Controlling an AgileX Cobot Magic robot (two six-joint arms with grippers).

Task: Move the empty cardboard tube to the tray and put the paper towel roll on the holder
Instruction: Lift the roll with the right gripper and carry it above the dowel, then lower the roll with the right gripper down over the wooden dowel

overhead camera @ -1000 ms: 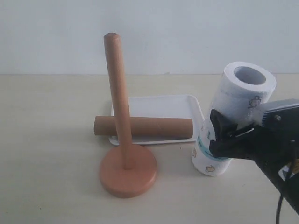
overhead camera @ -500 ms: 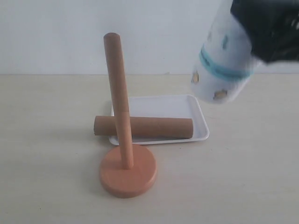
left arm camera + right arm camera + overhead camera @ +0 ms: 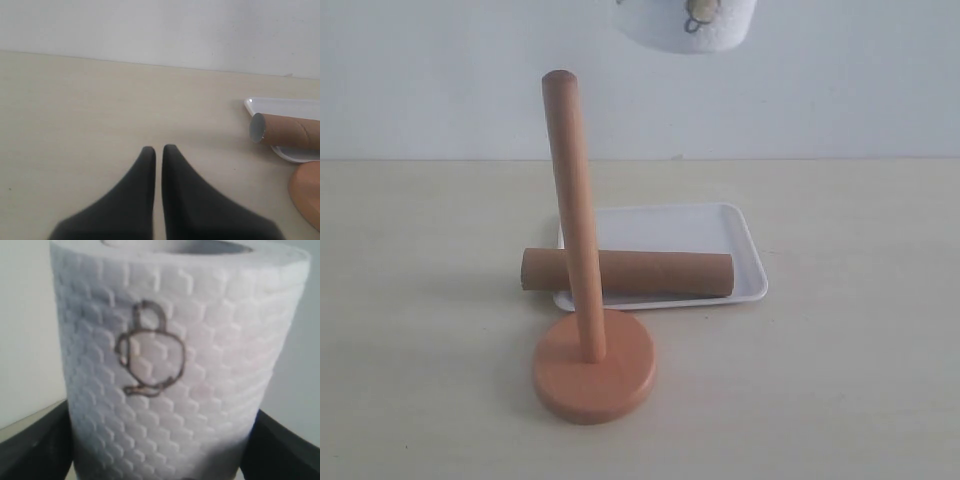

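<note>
No legible text or labels.

paper towel roll: white, embossed brick-like relief; brown teapot outline print | holder: reddish-brown wood, plain | empty cardboard tube: plain brown; pale grey inside its end | tray: white | table: pale beige, faint grain | wall: pale grey-white | left gripper: black

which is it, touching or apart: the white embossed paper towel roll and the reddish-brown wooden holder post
Apart. The exterior view shows the paper towel roll at the frame's top edge, bare wall between it and the post of the holder.
</note>
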